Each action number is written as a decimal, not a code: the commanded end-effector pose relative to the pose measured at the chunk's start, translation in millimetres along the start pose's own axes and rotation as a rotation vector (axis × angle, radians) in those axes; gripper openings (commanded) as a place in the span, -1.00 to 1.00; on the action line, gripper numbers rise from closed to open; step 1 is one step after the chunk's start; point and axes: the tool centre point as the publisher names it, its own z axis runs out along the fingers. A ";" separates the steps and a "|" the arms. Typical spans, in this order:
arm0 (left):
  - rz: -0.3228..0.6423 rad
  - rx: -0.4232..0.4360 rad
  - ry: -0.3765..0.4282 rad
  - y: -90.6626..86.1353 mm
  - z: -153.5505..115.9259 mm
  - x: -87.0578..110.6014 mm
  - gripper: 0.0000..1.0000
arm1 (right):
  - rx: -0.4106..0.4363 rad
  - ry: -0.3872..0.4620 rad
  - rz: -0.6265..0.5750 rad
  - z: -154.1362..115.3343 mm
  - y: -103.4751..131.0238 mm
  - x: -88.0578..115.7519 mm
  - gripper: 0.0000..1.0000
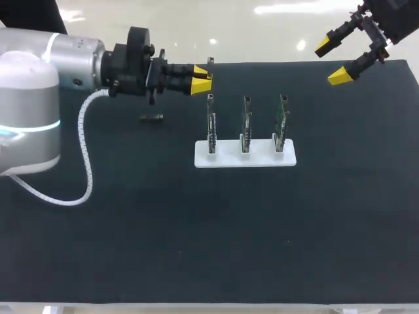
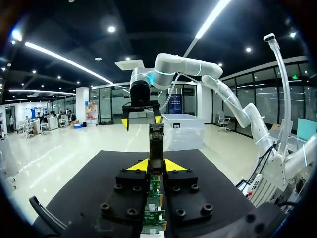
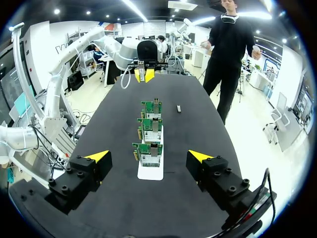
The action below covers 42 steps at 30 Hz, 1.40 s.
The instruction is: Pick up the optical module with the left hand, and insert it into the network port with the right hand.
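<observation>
Your left tool hangs over the black bench with its yellow tips only narrowly parted and a small dark object held between them. It is close to the leftmost of three upright green circuit boards standing in a white slotted base. The small dark metal optical module lies flat on the bench — apart from the base, below your left tool. Your right tool is spread wide over the far right corner — empty.
</observation>
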 end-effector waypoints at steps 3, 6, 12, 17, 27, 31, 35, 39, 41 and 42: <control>0.001 0.003 -0.002 2.0 0.6 0.5 -1.00 | 0.000 0.000 0.000 0.1 -0.2 -0.4 1.00; 0.001 0.003 -0.002 2.0 0.6 0.5 -1.00 | 0.000 0.000 0.000 0.1 -0.2 -0.4 1.00; 0.001 0.003 -0.002 2.0 0.6 0.5 -1.00 | 0.010 0.003 -0.003 -1.8 4.1 -4.8 1.00; 0.001 0.003 -0.002 2.0 0.6 0.5 -1.00 | 0.043 -0.048 0.027 8.7 1.9 -28.8 1.00; 0.001 0.003 -0.002 2.0 0.6 0.5 -1.00 | 0.100 -0.083 0.078 45.4 -4.4 -80.5 1.00; 0.001 0.003 -0.002 2.0 0.6 0.5 -1.00 | 0.099 -0.087 0.096 55.6 -2.5 -99.8 1.00; 0.001 0.003 -0.002 2.0 0.6 0.5 -1.00 | 0.103 -0.092 0.109 65.8 2.5 -115.9 1.00; 0.001 0.003 -0.002 2.0 0.6 0.5 -1.00 | 0.110 -0.097 0.121 75.4 4.2 -131.0 1.00; 0.001 0.003 -0.002 2.0 0.6 0.5 -1.00 | 0.109 -0.096 0.121 79.6 3.3 -135.5 1.00; 0.001 0.003 -0.002 2.0 0.6 0.5 -1.00 | 0.108 -0.096 0.120 82.3 3.0 -137.2 1.00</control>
